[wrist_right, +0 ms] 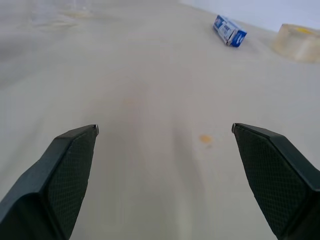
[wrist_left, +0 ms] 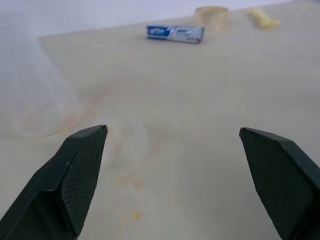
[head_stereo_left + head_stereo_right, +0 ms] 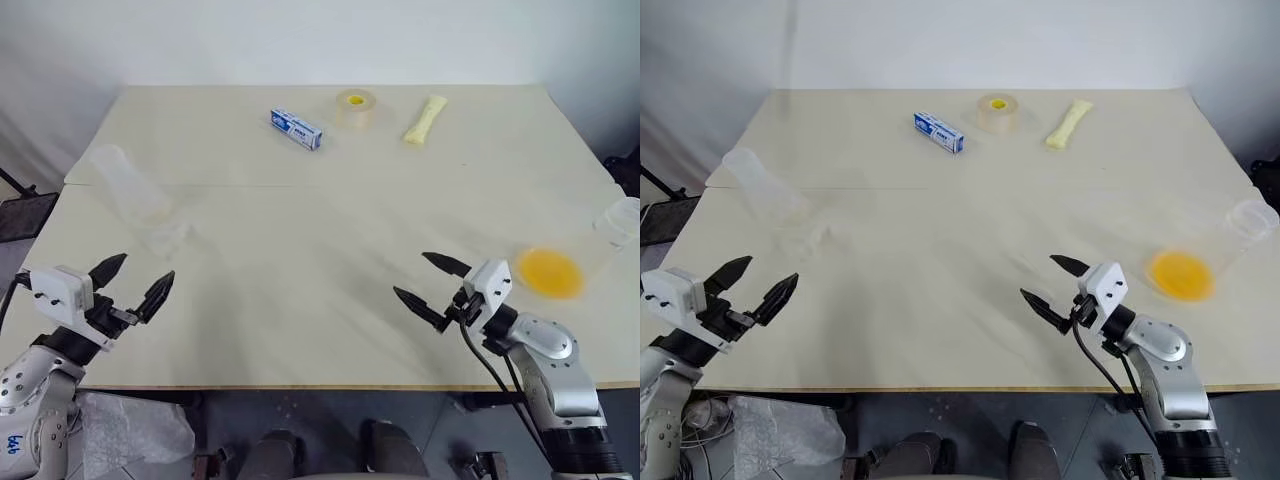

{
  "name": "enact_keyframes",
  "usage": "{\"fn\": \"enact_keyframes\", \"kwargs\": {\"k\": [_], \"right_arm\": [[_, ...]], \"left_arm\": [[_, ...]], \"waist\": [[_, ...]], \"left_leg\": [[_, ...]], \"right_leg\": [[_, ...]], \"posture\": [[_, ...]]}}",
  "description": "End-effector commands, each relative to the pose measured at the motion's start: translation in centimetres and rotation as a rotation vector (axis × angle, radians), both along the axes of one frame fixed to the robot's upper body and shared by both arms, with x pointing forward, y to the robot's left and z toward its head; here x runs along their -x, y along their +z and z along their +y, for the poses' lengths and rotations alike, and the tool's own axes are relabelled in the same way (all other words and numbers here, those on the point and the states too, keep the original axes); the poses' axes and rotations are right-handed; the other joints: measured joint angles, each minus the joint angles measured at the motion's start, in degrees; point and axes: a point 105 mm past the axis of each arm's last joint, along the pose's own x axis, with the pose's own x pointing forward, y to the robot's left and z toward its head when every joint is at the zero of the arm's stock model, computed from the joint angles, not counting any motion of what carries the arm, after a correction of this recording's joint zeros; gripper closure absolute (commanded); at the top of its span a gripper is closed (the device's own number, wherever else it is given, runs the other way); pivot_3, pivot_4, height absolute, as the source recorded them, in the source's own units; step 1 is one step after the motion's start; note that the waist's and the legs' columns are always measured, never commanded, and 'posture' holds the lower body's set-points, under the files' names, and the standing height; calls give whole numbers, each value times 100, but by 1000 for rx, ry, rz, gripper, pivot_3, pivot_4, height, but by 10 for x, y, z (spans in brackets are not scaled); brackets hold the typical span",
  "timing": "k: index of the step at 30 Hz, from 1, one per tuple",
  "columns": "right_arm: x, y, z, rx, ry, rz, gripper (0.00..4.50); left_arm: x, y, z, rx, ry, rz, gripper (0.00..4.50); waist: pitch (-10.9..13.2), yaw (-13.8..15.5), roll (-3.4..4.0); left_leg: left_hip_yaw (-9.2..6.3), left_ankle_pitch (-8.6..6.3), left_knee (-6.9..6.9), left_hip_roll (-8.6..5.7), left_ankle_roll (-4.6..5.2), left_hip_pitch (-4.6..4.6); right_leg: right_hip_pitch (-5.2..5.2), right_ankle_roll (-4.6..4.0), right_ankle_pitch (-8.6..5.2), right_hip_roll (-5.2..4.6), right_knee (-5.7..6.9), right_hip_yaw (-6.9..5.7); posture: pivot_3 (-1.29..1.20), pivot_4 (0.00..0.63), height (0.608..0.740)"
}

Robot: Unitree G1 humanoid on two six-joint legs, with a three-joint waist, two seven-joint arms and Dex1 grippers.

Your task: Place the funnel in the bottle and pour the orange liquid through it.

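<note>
A: Counter [image 3: 330, 330], pale and wide. Both sets of jaws stand spread wide with nothing between them: the left gripper [image 3: 132, 284] near the front left corner, the right gripper [image 3: 432, 284] near the front right.

B: And the bottle?

A: The bottle [image 3: 135, 195] stands at the left side, frosted and upright. The orange liquid [image 3: 550, 272] sits inside a clear vessel [image 3: 612, 232] at the right edge, just beyond the right gripper.

B: At the back?

A: A blue packet [image 3: 296, 129], a tape roll [image 3: 356, 107] and a pale yellow packet [image 3: 424, 119]. The funnel I cannot make out.
</note>
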Motion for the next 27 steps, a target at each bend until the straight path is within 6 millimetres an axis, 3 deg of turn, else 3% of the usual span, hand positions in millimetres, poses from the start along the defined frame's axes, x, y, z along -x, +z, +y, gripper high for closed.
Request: {"fn": "enact_keyframes", "kwargs": {"k": [1,9,15,21,27], "right_arm": [[0,20,-6,-26,-21,-60,15],[7,49,-3,-80,-18,-110,15],[19,68,5,-102,47,-108,15],[22,79,8,-100,65,-129,15],[25,84,8,-96,62,-141,15]], "left_arm": [[-16,19,30,-40,168,-41,0],[-79,31,60,-49,342,-67,0],[-117,39,60,-38,339,-102,0],[-139,48,59,-34,341,-130,0],[-147,52,61,-22,370,-143,0]], "waist": [[0,12,0],[1,34,-5],[8,63,-23],[27,69,-56],[41,79,-78]], "left_leg": [[1,0,0,-1,0,0],[10,2,1,-16,3,-1],[10,2,3,-19,3,-7],[21,3,10,-20,4,-8],[23,3,10,-22,5,-10]], "right_leg": [[-1,0,0,2,1,-2],[-20,3,1,21,52,-46],[-28,4,2,16,62,-71],[-29,7,4,12,66,-85],[-36,8,4,2,75,-109]], "posture": [[0,150,740],[0,150,740],[0,150,740],[0,150,740],[0,150,740]]}}
